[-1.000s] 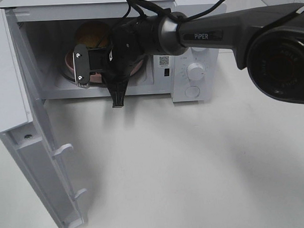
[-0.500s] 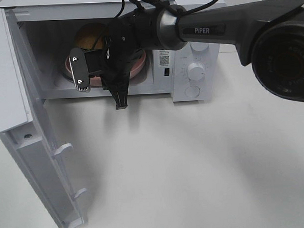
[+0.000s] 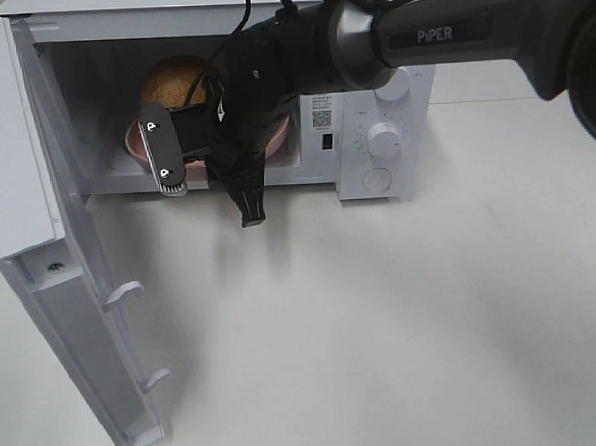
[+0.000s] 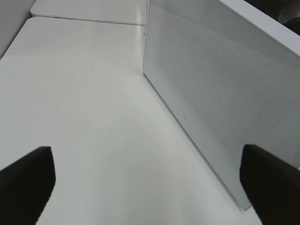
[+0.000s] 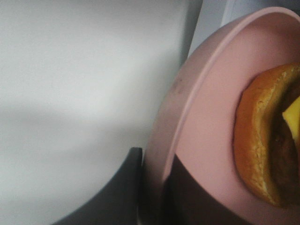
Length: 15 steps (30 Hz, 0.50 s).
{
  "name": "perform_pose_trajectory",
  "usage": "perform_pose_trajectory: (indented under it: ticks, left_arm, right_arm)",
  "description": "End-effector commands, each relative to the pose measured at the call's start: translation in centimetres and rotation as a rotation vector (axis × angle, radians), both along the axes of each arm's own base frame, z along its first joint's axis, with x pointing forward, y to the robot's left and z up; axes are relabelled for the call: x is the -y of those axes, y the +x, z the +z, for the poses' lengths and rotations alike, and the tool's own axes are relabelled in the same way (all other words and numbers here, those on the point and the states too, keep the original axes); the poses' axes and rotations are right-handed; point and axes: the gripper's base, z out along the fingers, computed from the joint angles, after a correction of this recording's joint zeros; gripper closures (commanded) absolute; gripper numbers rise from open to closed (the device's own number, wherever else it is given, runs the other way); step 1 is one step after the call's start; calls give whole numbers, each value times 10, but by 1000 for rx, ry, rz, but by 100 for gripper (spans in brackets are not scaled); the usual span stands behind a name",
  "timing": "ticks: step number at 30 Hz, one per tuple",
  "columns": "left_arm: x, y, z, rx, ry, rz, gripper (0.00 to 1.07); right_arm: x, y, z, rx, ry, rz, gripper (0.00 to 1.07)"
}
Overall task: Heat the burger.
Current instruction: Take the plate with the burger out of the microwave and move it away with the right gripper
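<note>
Burger point(image 3: 176, 82) sits on pink plate point(image 3: 275, 138) inside open microwave point(image 3: 383, 142); right gripper point(image 3: 208, 182) nearly closed at its mouth; left gripper point(image 4: 150, 185) apart.

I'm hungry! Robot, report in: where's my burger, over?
Right gripper nearly closed at microwave mouth, one finger under pink plate. Burger on plate, inside. Left gripper open, idle. Door wide open; nothing blocking.

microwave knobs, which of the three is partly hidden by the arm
The top knob, half covered by the right arm; the middle knob and bottom knob show fully.
</note>
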Motion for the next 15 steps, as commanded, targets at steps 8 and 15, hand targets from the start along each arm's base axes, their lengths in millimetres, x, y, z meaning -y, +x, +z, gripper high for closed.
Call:
perform_pose_trajectory:
  ticks: [8,15]
  left_arm:
    - [1,-1,-1,5,-5,-2,7]
    - [1,-1,-1,5,-5,-2,7]
  right_arm:
    - [17,-21,14,120,0,89,107]
    - [34,-44,11,139,34,109,107]
